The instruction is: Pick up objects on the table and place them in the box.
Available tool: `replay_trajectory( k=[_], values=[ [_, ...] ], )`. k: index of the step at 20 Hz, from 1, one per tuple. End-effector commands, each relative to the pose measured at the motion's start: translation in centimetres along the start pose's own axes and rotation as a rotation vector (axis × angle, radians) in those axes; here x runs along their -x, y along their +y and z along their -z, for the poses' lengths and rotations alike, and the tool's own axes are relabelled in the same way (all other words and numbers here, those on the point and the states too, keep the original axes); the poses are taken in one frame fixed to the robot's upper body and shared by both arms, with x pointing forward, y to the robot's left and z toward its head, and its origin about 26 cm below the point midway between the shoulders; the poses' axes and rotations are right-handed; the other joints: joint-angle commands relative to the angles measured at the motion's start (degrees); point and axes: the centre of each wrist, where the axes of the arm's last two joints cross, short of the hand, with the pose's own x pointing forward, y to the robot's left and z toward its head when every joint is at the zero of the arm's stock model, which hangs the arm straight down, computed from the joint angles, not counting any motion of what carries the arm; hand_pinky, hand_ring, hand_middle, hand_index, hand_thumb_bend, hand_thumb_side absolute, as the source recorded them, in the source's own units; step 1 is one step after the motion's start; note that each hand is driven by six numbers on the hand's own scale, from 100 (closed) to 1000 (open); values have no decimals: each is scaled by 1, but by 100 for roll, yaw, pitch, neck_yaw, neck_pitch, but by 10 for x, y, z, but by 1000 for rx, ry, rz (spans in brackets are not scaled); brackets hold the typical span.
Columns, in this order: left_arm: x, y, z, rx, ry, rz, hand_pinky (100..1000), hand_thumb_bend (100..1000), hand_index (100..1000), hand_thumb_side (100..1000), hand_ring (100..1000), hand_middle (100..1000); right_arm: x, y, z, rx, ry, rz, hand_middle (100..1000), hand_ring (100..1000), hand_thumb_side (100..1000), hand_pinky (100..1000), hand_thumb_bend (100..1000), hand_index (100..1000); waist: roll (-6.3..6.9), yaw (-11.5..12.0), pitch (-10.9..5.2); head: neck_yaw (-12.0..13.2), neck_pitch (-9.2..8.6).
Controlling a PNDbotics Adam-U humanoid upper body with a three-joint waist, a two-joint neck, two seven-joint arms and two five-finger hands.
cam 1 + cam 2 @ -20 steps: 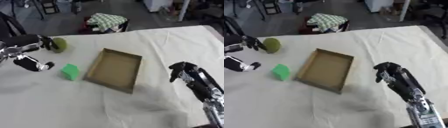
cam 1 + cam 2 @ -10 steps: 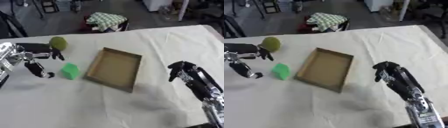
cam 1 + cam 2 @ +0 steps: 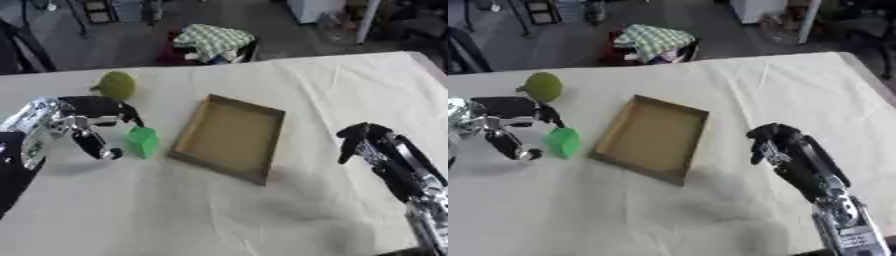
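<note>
The green block (image 3: 143, 141) stands on the table (image 3: 262, 210) at the middle left of the frame, just left of the shallow cardboard box (image 3: 229, 137), which is empty. The left hand (image 3: 87, 120) is beside the block on its left, spread and grasping nothing; one finger reaches over the block and the thumb points down near it. A round olive-green object (image 3: 115, 85) lies above, in the upper left. The right hand (image 3: 776, 145) hangs at the right side, fingers curled, holding nothing.
</note>
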Motion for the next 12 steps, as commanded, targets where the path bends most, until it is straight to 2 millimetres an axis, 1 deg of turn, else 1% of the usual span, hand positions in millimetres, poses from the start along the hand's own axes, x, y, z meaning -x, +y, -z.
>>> replay_trajectory(
  k=[1,6,8,12],
  values=[
    [6,14,-3,-55,27,27,791,330,894,140,804,828,-4,-3,2,-6,-13,-15,436,434,624,457,100,642,-8,0,-61,12,-11],
    [4,9,5,-28,17,16,793,322,888,141,807,824,-4,-3,3,-6,-13,-13,436,434,623,456,100,642,-13,-13,-56,24,-10],
    [4,7,8,-10,10,9,794,305,883,134,807,817,-4,-3,3,-7,-14,-13,436,434,623,456,100,641,-16,-19,-50,30,-9],
    [4,7,10,5,4,4,794,305,883,134,807,817,-4,-3,3,-8,-15,-12,436,434,623,456,100,641,-17,-21,-47,33,-9]
  ],
)
